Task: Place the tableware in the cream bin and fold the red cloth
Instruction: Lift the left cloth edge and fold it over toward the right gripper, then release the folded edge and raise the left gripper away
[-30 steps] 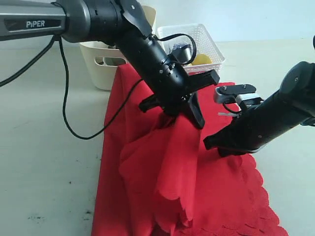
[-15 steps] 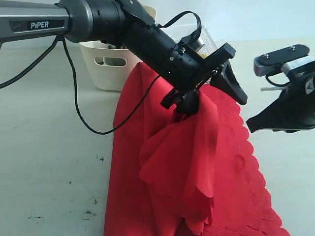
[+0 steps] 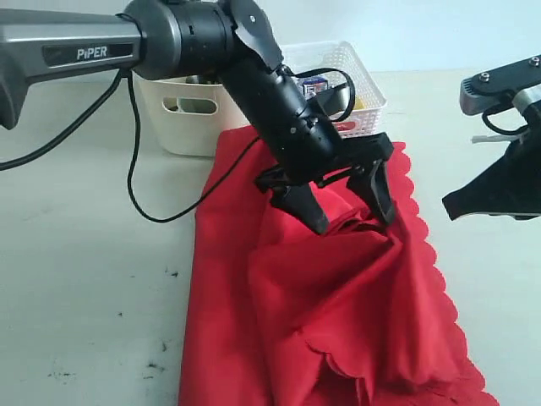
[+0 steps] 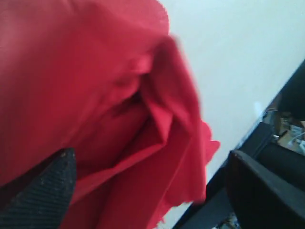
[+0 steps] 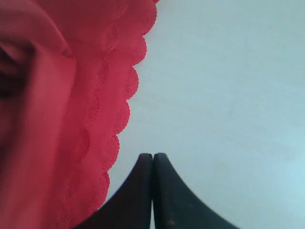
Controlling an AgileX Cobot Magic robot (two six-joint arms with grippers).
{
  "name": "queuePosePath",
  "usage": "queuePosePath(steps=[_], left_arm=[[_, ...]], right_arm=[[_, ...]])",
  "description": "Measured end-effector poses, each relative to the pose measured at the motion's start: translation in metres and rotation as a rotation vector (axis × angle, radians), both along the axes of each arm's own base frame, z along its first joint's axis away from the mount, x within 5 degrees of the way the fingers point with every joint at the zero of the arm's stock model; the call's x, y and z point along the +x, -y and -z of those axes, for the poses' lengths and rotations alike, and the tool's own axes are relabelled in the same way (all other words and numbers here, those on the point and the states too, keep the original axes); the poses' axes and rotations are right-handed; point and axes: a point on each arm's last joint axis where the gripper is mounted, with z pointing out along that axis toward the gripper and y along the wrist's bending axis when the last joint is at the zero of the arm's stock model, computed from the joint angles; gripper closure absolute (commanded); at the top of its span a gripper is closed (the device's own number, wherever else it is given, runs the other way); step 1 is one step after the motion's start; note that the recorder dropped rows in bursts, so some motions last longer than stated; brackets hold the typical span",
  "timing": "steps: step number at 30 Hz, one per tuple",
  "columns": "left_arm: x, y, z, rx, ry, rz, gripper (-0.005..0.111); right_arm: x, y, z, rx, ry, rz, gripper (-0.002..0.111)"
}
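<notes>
- The red cloth (image 3: 338, 321) lies on the pale table (image 3: 84, 279), in front of the two containers and running to the near edge of the exterior view.
- It is plain bright red. A scalloped edge runs down its right side in the exterior view.
- Its left side lies fairly flat. Its middle is heaped into loose, overlapping folds, with one scalloped flap turned over near the front.
- The left wrist view shows the same heap close up, with deep creases and a fold standing up between the fingers.
- The left gripper (image 3: 352, 222) points down onto the heap with its jaws spread wide. One finger stands on each side of a raised ridge of cloth, and nothing is clamped.
- The right gripper (image 5: 152, 157) has its jaws pressed together with nothing between them. It hangs over bare table, just beside the scalloped edge and clear of the cloth.
- The cream bin (image 3: 169, 127) stands behind the cloth's far left corner, and the cloth reaches its base. Something dark shows over its rim, but I cannot tell what it is.
- The white lattice basket (image 3: 365, 78) stands just right of the bin, partly hidden by the left arm. It holds a small blue-topped carton (image 3: 314, 84) and something yellow (image 3: 360, 102).
</notes>
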Motion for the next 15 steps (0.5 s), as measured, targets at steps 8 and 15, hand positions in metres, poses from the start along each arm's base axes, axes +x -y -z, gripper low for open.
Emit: queuePosePath(steps=[8, 15], left_arm=[[-0.005, 0.005, -0.030, 0.152, 0.293, 0.132, 0.025], [0.009, -0.026, -0.072, 0.308, 0.491, 0.051, 0.025]], right_arm=[[0.000, 0.001, 0.000, -0.012, -0.001, -0.004, 0.108], [0.000, 0.001, 0.000, -0.013, -0.003, -0.002, 0.108]])
